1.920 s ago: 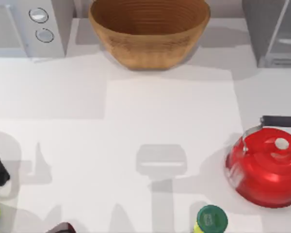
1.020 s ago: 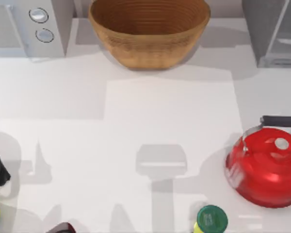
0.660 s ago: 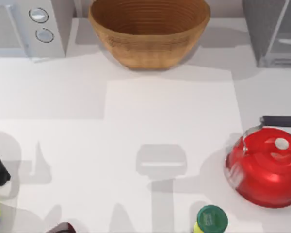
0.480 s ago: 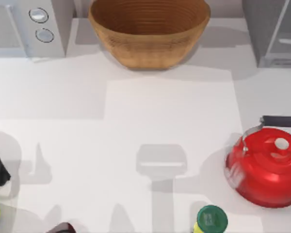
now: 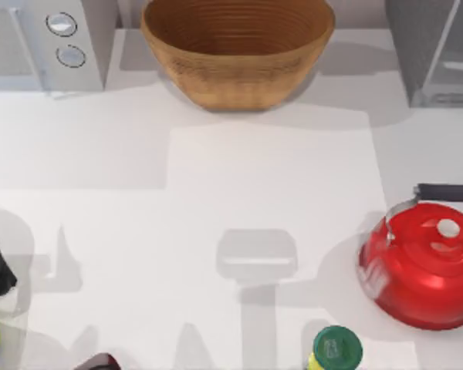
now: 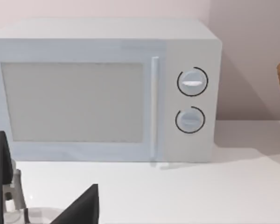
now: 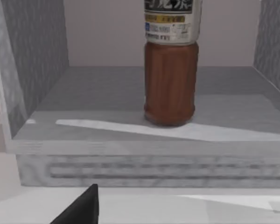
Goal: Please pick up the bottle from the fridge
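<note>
White desk carries the open fridge, and you see the brown bottle upright on its floor, untouched. Your right pincer waits just outside; its grip state cannot be told. Reach, grasp and lift remain.

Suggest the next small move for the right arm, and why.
Probably ease the right claw straight forward into the fridge toward the bottle. The right wrist view shows the brown bottle upright on the fridge floor, door open, nothing between, and the claw outside the front lip, not touching it.
</note>
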You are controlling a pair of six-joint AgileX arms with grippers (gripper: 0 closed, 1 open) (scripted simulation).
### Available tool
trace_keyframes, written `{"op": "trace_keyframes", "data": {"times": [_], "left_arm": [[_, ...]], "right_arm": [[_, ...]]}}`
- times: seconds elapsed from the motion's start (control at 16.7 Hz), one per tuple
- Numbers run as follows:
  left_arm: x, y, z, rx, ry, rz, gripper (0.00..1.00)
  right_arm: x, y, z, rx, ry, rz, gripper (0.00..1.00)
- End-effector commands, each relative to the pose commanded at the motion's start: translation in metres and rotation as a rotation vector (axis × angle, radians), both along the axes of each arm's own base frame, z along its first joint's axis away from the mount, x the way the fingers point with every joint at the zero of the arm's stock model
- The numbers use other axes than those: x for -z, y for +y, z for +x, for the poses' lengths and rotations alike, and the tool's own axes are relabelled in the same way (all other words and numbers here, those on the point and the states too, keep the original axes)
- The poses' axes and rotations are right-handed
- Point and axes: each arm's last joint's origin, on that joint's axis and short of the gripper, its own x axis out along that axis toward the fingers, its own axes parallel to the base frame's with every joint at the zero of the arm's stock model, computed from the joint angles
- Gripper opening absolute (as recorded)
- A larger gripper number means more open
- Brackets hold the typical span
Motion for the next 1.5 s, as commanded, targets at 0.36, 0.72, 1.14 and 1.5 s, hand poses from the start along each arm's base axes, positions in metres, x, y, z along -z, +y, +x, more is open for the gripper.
{"op": "trace_keyframes", "data": {"times": [0.36, 0.72, 1.14, 1.5], "left_arm": [[0.000, 0.000, 0.000, 0.000, 0.000, 0.000, 1.00], [0.000, 0.000, 0.000, 0.000, 0.000, 0.000, 1.00], [0.000, 0.000, 0.000, 0.000, 0.000, 0.000, 1.00], [0.000, 0.000, 0.000, 0.000, 0.000, 0.000, 1.00]], "right_arm": [[0.003, -0.002, 0.018, -0.007, 0.014, 0.008, 1.00], [-0.007, -0.015, 0.118, 0.000, -0.007, -0.002, 1.00], [-0.025, 0.004, 0.207, 0.010, 0.002, -0.003, 1.00], [-0.027, 0.003, 0.209, 0.012, 0.001, -0.003, 1.00]]}}
